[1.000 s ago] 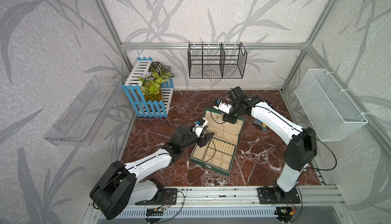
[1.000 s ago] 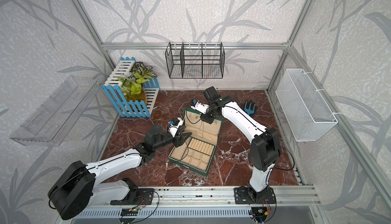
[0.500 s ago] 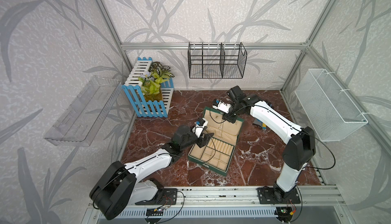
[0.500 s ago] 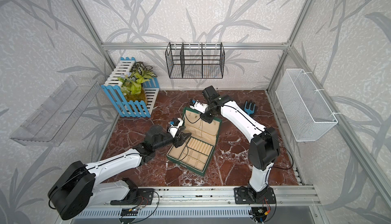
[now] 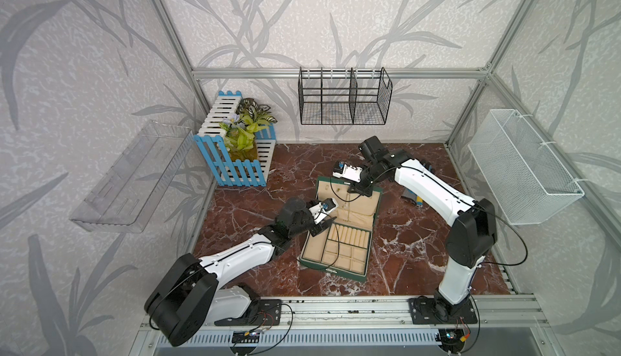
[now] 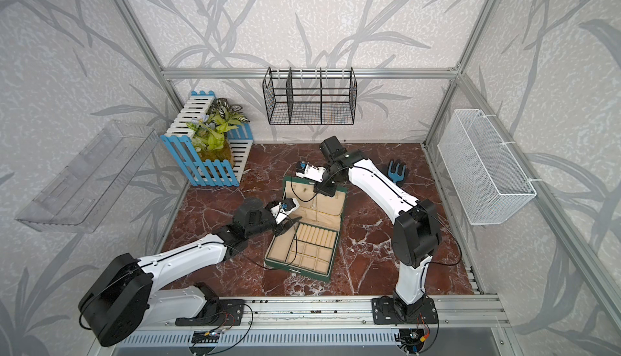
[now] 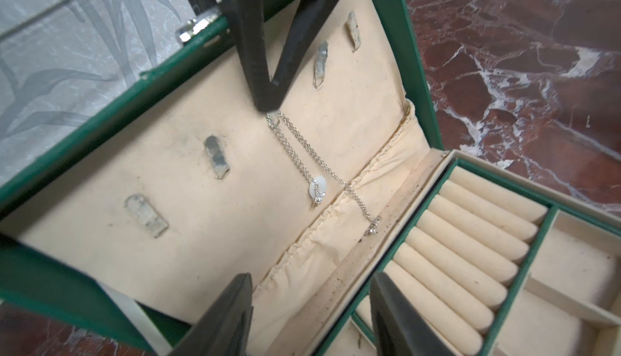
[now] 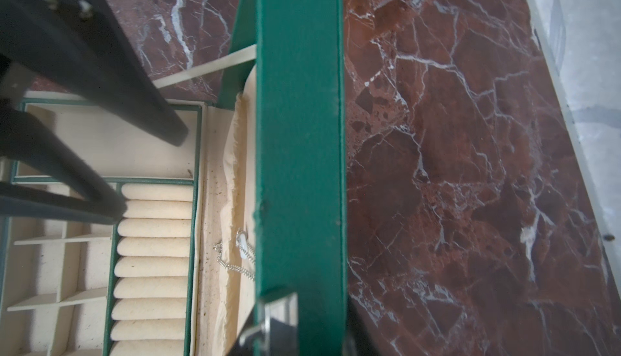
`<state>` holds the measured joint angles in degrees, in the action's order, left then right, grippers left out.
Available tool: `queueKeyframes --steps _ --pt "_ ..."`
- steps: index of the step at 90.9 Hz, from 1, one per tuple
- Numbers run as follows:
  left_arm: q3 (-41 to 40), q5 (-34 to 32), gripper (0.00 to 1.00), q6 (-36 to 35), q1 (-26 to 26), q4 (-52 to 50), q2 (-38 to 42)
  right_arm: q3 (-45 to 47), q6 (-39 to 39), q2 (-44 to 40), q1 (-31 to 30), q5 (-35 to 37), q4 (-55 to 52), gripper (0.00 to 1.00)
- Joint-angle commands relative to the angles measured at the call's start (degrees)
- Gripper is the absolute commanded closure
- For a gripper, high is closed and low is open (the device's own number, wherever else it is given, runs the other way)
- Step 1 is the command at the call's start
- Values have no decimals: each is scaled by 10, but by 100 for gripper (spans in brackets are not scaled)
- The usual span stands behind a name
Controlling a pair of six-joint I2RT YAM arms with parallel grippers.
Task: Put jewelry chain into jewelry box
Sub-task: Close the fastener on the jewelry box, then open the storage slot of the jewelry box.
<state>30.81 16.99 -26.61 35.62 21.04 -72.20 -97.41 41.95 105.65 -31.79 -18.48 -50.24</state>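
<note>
The right claw has closed on the lid of the jewelry box (image 7: 408, 51), one tip at the jewelry chain (image 7: 317, 186); the left claw (image 7: 311, 280) stays open. Red marble tabletop (image 7: 521, 68), leaf-patterned walls (image 5: 336, 18).

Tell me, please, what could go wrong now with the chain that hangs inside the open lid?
1. The right gripper has its jaws clamped on the lid, one tip exactly where the jewelry chain hangs; pulling away might drag the chain off.
2. The chain's loose end lies at the hinge, outside the lid pocket; closing the jewelry box could pinch it.
3. The open left gripper is low over the ring rolls, so a falling lid might hit it.
</note>
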Motion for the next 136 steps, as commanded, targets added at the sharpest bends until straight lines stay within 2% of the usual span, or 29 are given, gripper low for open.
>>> queueKeyframes --steps 1,7,31,55,63,72,75,87,103,113,123,136 --pt "11 -46 41 -94 0 15 -17 -5 45 18 -9 -59 -54 95" --pt "27 -58 41 -115 0 2 -34 -3 43 16 -8 -65 -48 92" --pt "96 -85 43 -156 -1 -78 -99 22 17 -14 -9 -85 -9 63" --pt "178 -89 52 -147 2 -214 -167 66 0 -58 -8 -96 31 49" --pt "210 -82 51 -142 6 -249 -185 83 -17 -76 -8 -89 47 38" --pt "226 -76 47 -143 14 -259 -186 122 -44 -128 -8 -75 84 5" --pt "231 -74 45 -144 19 -261 -186 139 -62 -145 -8 -62 105 1" --pt "279 -74 42 -156 25 -311 -206 230 -104 -237 -4 -45 209 1" --pt "347 -68 42 -200 26 -387 -227 342 -158 -344 -2 -65 276 1" --pt "365 -56 42 -230 27 -396 -236 407 -189 -399 -2 -73 305 1" --pt "412 -31 43 -252 27 -449 -262 460 -211 -440 1 -83 309 1" --pt "440 -2 44 -253 31 -460 -283 508 -245 -489 3 -88 310 1"
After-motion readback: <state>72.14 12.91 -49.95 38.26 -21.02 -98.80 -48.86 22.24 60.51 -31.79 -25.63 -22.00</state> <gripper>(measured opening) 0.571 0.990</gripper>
